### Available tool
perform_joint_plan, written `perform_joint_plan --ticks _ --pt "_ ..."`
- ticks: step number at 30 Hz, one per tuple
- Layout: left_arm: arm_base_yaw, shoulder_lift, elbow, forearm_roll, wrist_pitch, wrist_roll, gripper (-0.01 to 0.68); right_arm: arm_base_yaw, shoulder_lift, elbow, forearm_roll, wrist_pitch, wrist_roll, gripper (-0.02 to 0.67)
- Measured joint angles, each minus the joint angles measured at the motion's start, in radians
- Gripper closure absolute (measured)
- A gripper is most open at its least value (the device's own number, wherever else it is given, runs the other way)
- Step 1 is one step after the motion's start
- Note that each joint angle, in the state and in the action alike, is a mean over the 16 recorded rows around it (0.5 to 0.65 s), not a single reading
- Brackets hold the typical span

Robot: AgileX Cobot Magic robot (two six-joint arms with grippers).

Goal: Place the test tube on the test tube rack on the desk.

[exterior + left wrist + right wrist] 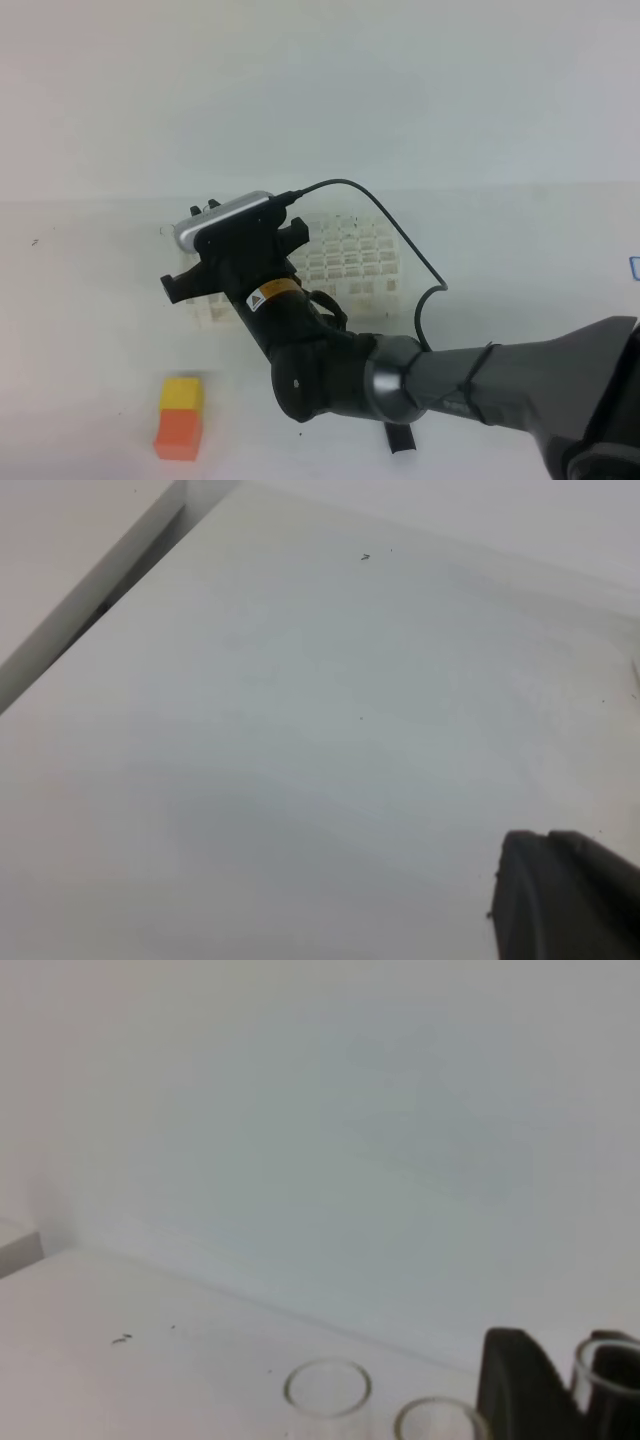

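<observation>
While the right gripper pinches the test tube upright over the test tube rack, a tilted descent beside the two standing tubes could catch a grid wall and jam.

— What carries everything here?
— The desk, a plain white flat top with a few tiny dark specks, running back to a pale wall.
— And what sits directly on it?
— The test tube rack, a white grid of square holes, stands toward the back near the middle; part of it is hidden behind a dark arm. Well apart from it, nearer the front left, lies a small block, yellow on its far half, orange on its near half.
</observation>
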Motion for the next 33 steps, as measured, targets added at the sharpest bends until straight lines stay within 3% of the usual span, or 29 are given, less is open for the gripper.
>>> perform_joint_plan --ticks 33 --pt "0.0 0.0 0.001 0.0 -0.002 0.0 0.674 0.0 0.026 0.0 0.045 0.024 -0.037 0.533"
